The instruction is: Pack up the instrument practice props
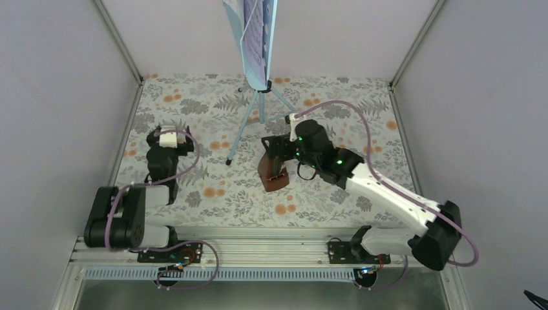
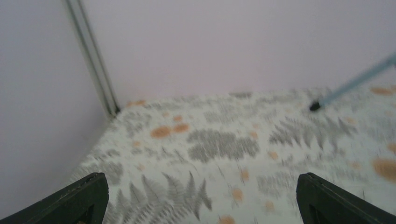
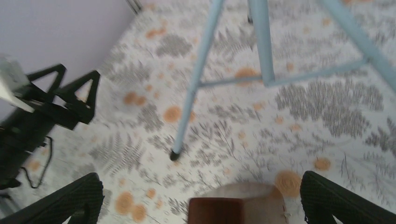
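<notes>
Progress: nothing packed yet | metronome (image 1: 274,179) on worktop (image 1: 194,103), below the wide-apart jaws of my right hand (image 3: 201,189), not gripped | music stand (image 1: 245,123) set up behind it, sheet-music pages (image 1: 255,32) on it | my left hand (image 2: 201,196) wide, empty.

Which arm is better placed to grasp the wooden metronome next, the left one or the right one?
Right, most likely. The right hand is open directly above the metronome, while the left hand hovers over the tablecloth, well off to the side.
</notes>
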